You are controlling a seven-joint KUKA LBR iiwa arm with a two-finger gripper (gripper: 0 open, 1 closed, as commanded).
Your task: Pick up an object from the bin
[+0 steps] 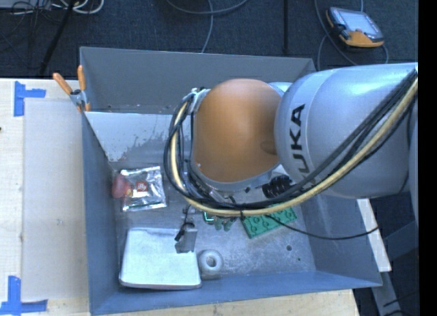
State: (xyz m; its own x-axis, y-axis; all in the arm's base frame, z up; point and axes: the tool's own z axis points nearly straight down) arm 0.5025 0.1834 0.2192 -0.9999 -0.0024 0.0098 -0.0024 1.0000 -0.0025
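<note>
Saw only one dark fingertip (185,239) of the gripper (185,238) below the orange domed wrist cover (235,130); could not tell whether apart or together. Found it over the upper right corner of the white flat rectangular pad (153,267) at the grey metal bin's (102,253) lower left; contact unclear. Noted a small silver metal ring (210,261) just beside the pad, a green studded plate (271,222) half hidden under cables (225,207), bare floor between.

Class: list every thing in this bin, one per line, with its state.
Clear bag: lying flat, crumpled, touching a reddish-brown round object.
White pad: lying flat, claw over its back corner.
Metal ring: lying flat, beside the pad.
Green plate: flat, partly hidden under the arm.
</note>
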